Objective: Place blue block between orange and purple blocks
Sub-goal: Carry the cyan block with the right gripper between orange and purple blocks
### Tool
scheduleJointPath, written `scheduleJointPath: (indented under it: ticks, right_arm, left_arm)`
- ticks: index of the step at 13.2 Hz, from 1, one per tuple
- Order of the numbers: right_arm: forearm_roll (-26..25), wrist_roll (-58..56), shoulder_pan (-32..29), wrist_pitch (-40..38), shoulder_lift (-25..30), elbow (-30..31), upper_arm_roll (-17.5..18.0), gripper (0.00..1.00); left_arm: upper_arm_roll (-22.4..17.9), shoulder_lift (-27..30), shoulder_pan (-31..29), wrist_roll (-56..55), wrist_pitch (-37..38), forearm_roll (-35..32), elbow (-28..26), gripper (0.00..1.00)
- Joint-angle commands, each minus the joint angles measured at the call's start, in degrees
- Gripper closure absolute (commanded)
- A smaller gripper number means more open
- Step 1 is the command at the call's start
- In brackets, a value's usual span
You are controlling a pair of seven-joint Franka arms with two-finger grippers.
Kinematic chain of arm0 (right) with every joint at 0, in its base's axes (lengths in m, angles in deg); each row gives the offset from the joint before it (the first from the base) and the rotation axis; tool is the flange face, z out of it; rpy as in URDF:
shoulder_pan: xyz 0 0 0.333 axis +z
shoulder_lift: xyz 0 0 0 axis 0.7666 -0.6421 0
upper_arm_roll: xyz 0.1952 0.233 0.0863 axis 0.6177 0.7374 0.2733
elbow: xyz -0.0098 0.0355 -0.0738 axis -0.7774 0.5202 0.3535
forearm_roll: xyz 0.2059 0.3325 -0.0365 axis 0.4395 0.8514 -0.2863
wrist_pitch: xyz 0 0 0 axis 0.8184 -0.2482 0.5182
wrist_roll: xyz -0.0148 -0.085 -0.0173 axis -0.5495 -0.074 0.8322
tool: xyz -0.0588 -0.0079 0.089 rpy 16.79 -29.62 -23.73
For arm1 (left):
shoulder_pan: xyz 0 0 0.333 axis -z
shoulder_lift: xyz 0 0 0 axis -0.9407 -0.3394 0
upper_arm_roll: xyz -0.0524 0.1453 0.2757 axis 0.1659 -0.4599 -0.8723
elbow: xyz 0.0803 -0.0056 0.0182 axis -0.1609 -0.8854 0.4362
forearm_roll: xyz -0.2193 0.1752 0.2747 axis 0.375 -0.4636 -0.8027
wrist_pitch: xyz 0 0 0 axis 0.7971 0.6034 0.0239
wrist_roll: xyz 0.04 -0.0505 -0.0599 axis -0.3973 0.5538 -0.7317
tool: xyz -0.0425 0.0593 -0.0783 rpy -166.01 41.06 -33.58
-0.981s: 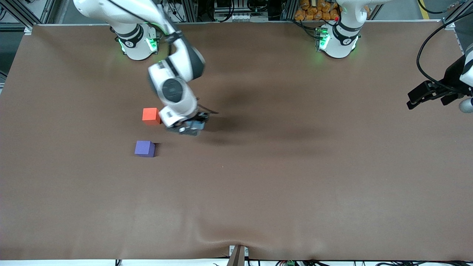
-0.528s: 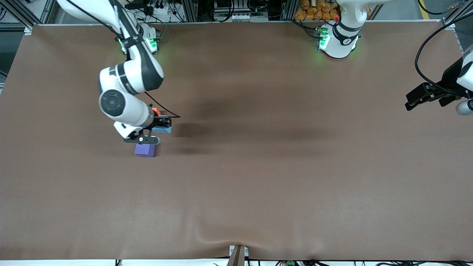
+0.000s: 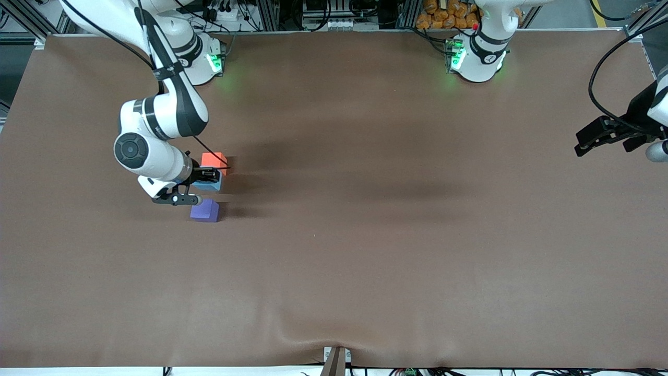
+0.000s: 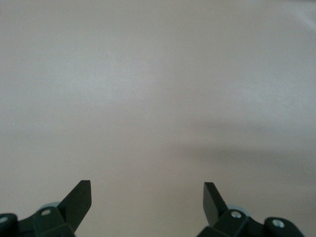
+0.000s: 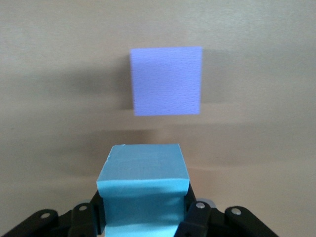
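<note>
While the right tool [image 3: 204, 176] grips the blue block [image 3: 207, 184], brown table [image 3: 396, 250] shows.

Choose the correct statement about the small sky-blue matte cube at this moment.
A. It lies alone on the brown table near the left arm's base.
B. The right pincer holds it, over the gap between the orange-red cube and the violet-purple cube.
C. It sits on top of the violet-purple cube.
B: the right pincer is shut on the small sky-blue matte cube, between the orange-red cube and the violet-purple cube.

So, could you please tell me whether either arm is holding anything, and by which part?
The right pincer holds the blue block by two opposite side faces. The left pincer is open and holds nothing.
</note>
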Motion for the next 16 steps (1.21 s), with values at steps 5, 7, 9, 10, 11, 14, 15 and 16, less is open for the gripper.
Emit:
scheduleJointPath:
  ticks: [5, 7, 9, 10, 11, 14, 15, 16]
  right_arm:
    - [-0.8, -1.0, -1.8, 2.8, 1.0, 1.8, 1.1, 0.85]
    - [-0.9, -1.1, -1.8, 3.7, 0.0, 1.7, 1.1, 0.85]
    - [-0.9, -1.0, -1.6, 4.4, -0.7, 1.8, 1.1, 0.85]
    - [-0.9, -1.1, -1.6, 4.8, -1.4, 1.8, 1.1, 0.85]
    - [-1.0, -1.1, -1.7, 5.3, -1.9, 1.8, 1.0, 0.85]
    - [-1.6, -1.1, -1.7, 6.6, -3.1, 1.8, 1.1, 0.85]
    - [-1.7, -1.1, -1.8, 6.6, -3.2, 1.8, 1.1, 0.85]
    - [-1.8, -1.2, -1.8, 6.9, -3.7, 1.8, 1.0, 0.85]
  left_arm:
    - [-0.1, 0.2, -2.4, 1.7, -0.7, 1.2, 0.2, 0.00]
    - [-0.1, 0.2, -2.8, 1.7, -0.7, 1.2, 0.2, 0.00]
    - [0.0, 0.2, -3.0, 1.7, -0.7, 1.3, 0.2, 0.00]
    - [0.0, 0.2, -3.1, 1.7, -0.7, 1.3, 0.2, 0.00]
    - [0.0, 0.2, -3.1, 1.7, -0.7, 1.3, 0.2, 0.00]
    - [0.0, 0.2, -3.1, 1.8, -0.7, 1.3, 0.2, 0.00]
    - [-0.1, 0.2, -3.1, 1.8, -0.7, 1.3, 0.2, 0.00]
    - [0.0, 0.2, -3.0, 1.8, -0.7, 1.3, 0.2, 0.00]
